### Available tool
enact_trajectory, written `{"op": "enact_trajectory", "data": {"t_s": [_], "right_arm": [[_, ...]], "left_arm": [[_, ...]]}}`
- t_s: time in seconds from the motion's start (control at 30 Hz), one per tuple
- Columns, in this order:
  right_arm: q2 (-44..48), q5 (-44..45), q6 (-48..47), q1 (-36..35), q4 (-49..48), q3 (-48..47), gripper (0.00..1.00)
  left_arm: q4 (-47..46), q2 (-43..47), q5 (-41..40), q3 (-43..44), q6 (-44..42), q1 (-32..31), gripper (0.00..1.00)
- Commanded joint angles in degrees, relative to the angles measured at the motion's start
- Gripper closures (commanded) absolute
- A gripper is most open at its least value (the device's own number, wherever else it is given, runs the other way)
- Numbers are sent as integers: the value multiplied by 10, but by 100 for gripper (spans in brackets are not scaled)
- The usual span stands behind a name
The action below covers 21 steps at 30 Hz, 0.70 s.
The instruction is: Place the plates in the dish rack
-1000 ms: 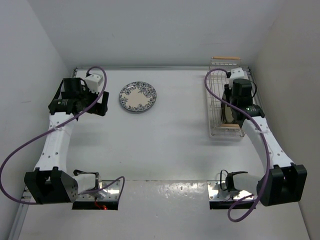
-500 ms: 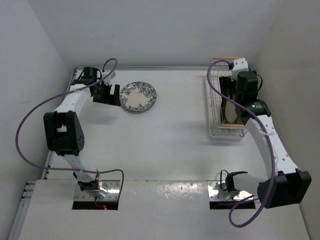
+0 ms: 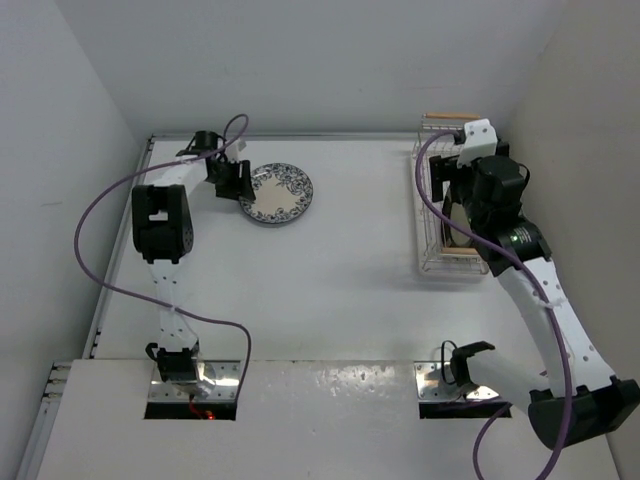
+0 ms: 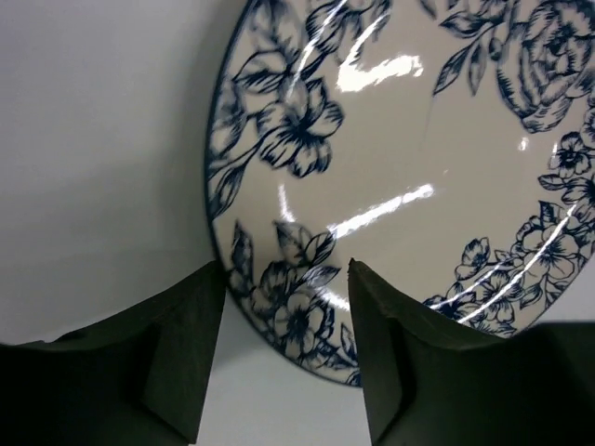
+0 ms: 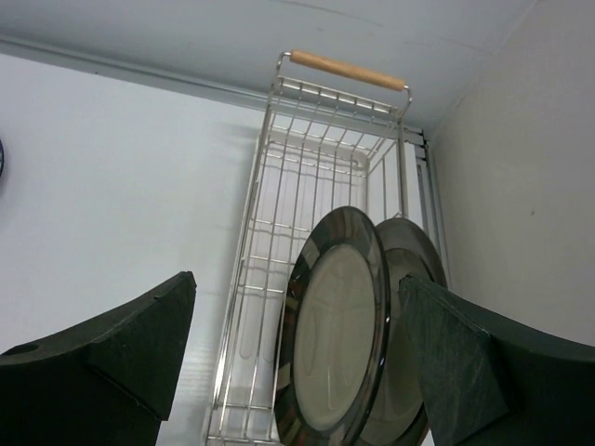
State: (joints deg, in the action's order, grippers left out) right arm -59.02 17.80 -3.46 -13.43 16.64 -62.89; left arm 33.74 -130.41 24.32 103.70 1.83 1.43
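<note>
The blue floral plate (image 3: 277, 193) lies flat on the table at the back left. My left gripper (image 3: 240, 181) is open at its left rim. In the left wrist view the plate (image 4: 409, 139) fills the frame and its rim shows between my fingertips (image 4: 209, 288), gripper (image 4: 286, 271) empty. The dish rack (image 3: 446, 205) stands at the back right. In the right wrist view two dark-rimmed plates, front (image 5: 339, 353) and rear (image 5: 414, 251), stand upright in the rack (image 5: 307, 177). My right gripper (image 5: 293, 283) is wide open and empty above them, and it also shows in the top view (image 3: 452, 190).
White walls close in the table at the left, back and right. The rack's far wooden handle (image 5: 349, 70) sits near the back right corner. A metal rail (image 3: 120, 250) runs along the table's left edge.
My left arm swung from the far left to the floral plate's left rim. My right gripper pulled up and back from the rack, leaving both dark-rimmed plates standing in it.
</note>
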Motion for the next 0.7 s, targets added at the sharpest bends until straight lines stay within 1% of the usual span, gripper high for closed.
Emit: {"op": "enact_trajectory", "data": {"t_s": [0.0, 0.03, 0.07, 0.13, 0.17, 0.2, 0.23, 0.33, 0.4, 0.43, 0.5, 0.53, 0.57, 0.6, 0.63, 0.67], "right_arm": [[13, 7, 12, -12, -18, 18, 12], [13, 7, 12, -17, -17, 24, 12], [10, 6, 12, -19, -20, 27, 12], [-1, -3, 10, -28, -18, 36, 12], [-6, -24, 9, -30, -14, 37, 12], [-15, -31, 9, -39, -12, 39, 12], [-26, -56, 9, -42, -9, 38, 12], [-55, -149, 30, -55, -1, 37, 10], [-84, -265, 60, -54, -3, 41, 10], [-105, -295, 93, -55, -7, 42, 10], [-144, -361, 122, -62, -31, 49, 10], [-170, -372, 163, -76, -40, 53, 13], [-210, -387, 176, -85, -70, 60, 15], [-221, -387, 186, -85, -83, 70, 15], [-248, -386, 205, -106, -95, 72, 15], [-273, -385, 218, -111, -132, 80, 15]], "left_arm": [[-5, -40, -2, 19, 2, -24, 40], [-5, -56, -2, 25, 2, -29, 46], [-5, -63, 3, 32, -5, -29, 58], [-5, -76, 23, 37, -10, -35, 75], [-5, -83, 32, 37, -16, -35, 91], [2, -83, 40, 37, -24, -35, 98], [2, -83, 45, 37, -30, -41, 100], [8, -57, 79, 10, -67, -48, 100], [13, -12, 100, -12, -99, -56, 100], [19, 8, 107, -41, -149, -69, 100], [19, 58, 131, -81, -211, -85, 100], [26, 114, 141, -126, -273, -101, 100], [26, 144, 153, -148, -298, -110, 100], [26, 171, 153, -168, -320, -118, 100], [26, 219, 160, -185, -348, -126, 100], [26, 238, 160, -211, -356, -141, 100]]}}
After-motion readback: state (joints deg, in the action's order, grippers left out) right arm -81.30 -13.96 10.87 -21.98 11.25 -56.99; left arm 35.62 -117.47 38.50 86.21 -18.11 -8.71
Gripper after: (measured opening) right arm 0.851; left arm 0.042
